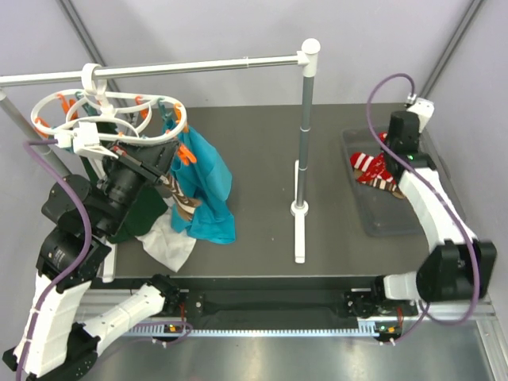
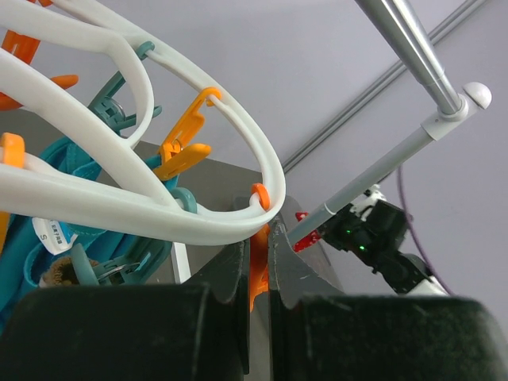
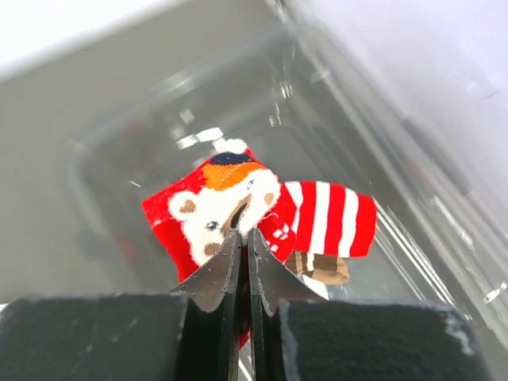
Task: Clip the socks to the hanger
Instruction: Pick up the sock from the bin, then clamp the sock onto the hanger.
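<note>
The white oval hanger [image 1: 103, 119] hangs by its hook from the rail at the far left, and its ring [image 2: 198, 226] fills the left wrist view. My left gripper [image 2: 259, 238] is just under the ring's edge, shut on an orange clothespin [image 2: 257, 278]. A brown striped sock [image 1: 184, 202] hangs below the hanger. At the right, my right gripper [image 3: 244, 236] is up over the clear bin [image 3: 119, 159], shut on a red sock with a bear face [image 3: 214, 206]. A red striped sock [image 3: 329, 218] and a brown sock [image 3: 321, 268] are beside it.
A teal garment [image 1: 208, 182] hangs from the hanger, with dark green [image 1: 139, 210] and white [image 1: 168, 246] cloths below it. The long white rail [image 1: 198, 65] runs across the back on its upright post [image 1: 304, 135], which stands mid-table. The bin [image 1: 381, 214] sits at the table's right side.
</note>
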Robot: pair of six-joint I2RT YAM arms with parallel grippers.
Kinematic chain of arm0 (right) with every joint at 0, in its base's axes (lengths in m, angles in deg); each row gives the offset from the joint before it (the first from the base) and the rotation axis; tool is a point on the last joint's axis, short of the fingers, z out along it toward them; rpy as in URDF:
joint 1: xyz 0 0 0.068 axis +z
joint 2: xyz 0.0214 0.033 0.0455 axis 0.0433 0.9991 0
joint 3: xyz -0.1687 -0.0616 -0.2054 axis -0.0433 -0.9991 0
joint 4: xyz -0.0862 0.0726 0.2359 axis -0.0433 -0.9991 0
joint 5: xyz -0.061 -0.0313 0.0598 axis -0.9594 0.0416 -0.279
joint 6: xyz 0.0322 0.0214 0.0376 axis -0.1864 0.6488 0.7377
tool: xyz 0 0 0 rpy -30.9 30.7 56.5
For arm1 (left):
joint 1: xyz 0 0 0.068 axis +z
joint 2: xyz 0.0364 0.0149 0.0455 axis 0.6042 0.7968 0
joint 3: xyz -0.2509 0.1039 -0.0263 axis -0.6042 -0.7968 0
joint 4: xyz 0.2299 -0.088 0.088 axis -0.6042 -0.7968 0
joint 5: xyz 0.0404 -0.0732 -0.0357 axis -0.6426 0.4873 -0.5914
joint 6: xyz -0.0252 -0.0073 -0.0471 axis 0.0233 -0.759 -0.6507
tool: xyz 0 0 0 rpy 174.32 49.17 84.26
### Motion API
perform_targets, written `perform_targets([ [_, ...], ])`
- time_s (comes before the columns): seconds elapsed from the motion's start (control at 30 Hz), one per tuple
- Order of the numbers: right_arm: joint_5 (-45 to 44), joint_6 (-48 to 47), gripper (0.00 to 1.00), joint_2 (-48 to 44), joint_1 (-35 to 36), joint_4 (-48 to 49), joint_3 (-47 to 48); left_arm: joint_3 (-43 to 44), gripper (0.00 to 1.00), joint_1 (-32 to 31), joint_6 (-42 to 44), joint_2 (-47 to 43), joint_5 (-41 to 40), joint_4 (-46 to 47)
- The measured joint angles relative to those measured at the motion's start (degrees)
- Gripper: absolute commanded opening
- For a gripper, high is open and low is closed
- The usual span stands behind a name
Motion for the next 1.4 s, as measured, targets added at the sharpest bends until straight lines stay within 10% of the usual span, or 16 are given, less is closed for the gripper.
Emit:
perform_targets([
  [0.53,45.7,3.6,0.00,-38.6,2.3,6.7,-3.3,0.0,0.00,0.0,-0.2,-0.1,-0.2,-0.1],
  [0.77,62.0,10.4,0.00,-39.0,21.2,11.5,-4.3,0.0,0.00,0.0,-0.2,-0.1,-0.2,-0.1],
  [1.03,51.6,9.9,0.00,-28.3,48.6,14.9,-4.1,-0.3,0.00,0.0,-0.9,-0.1,-0.1,0.0],
  [1.4,32.6,12.6,0.00,-5.9,62.9,23.1,8.2,-0.4,0.00,0.0,-2.6,-0.1,0.1,0.0],
])
